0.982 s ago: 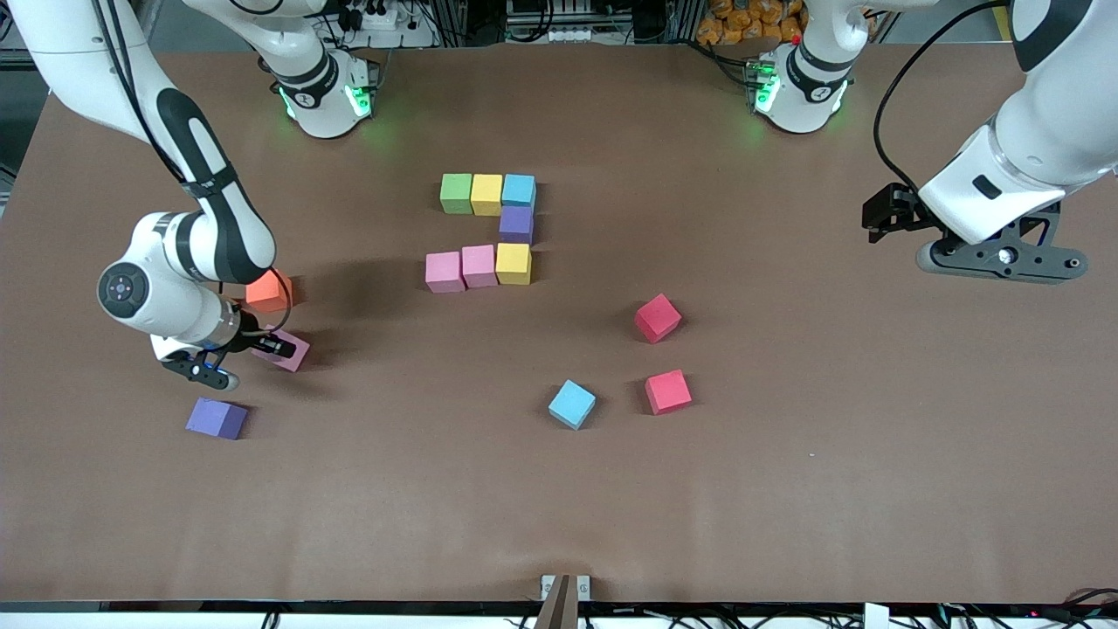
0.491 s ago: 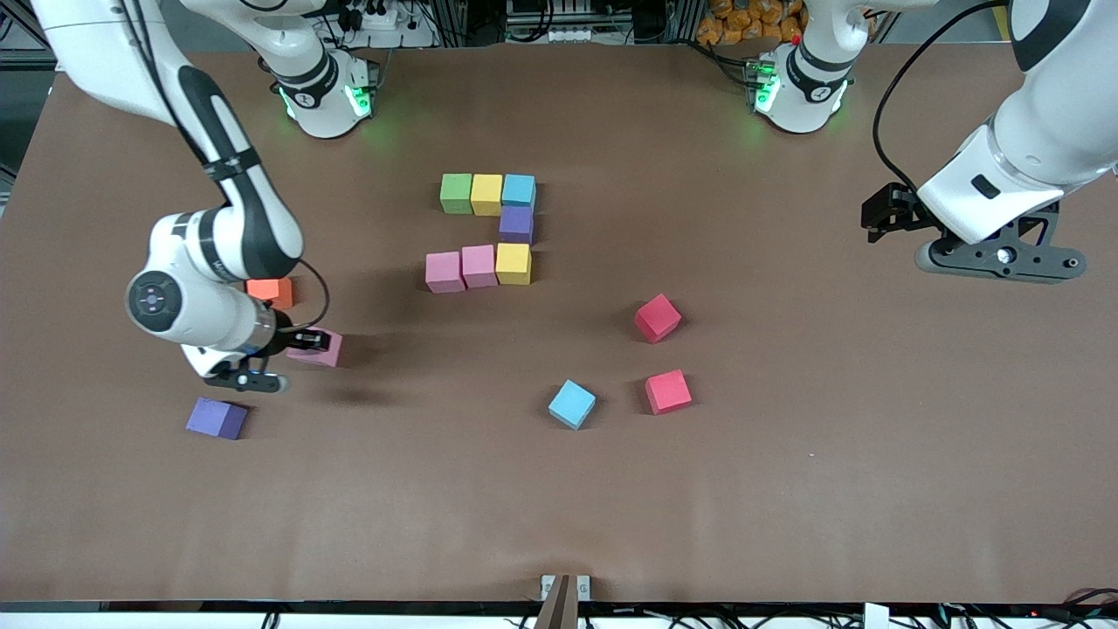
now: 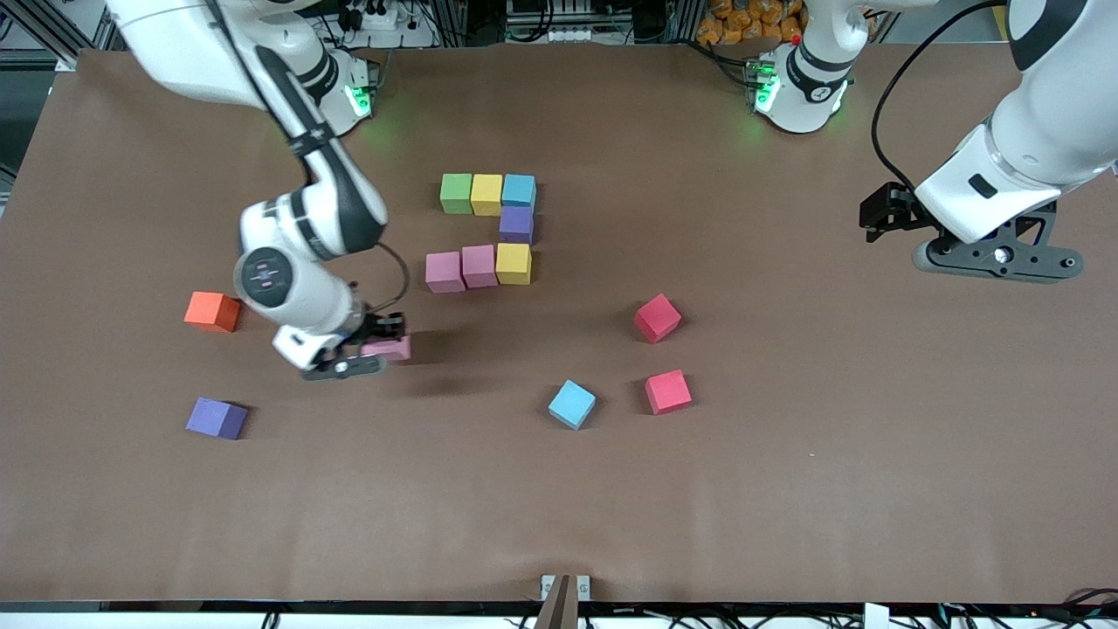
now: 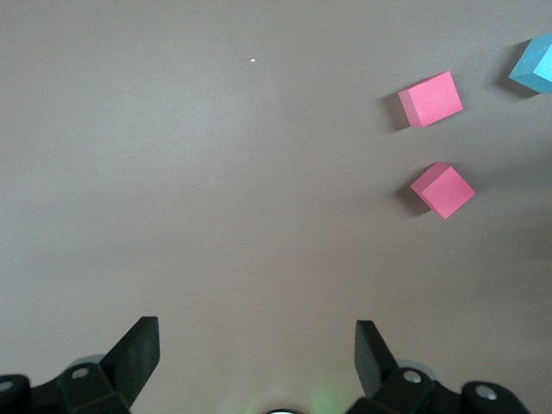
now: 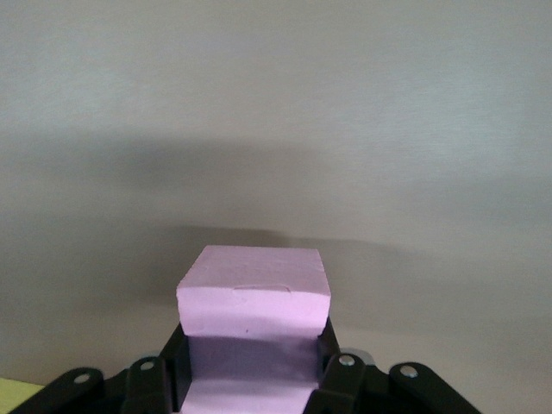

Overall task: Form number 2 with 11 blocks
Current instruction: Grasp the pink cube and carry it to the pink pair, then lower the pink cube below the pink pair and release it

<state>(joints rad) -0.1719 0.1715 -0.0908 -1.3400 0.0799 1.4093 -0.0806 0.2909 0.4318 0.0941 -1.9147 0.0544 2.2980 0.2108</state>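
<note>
The partial number 2 lies mid-table: green, yellow and light blue blocks in one row, a purple block under the blue, then yellow and two pink blocks. My right gripper is shut on another pink block, held above bare table. My left gripper hangs open and empty over the left arm's end of the table, waiting.
Loose blocks lie about: orange and purple toward the right arm's end, two red and a light blue nearer the front camera than the digit. The left wrist view shows the red blocks.
My right arm has carried the pink block away from beside the orange block toward the middle of the table, uncovering the orange block. The left arm has not moved.
</note>
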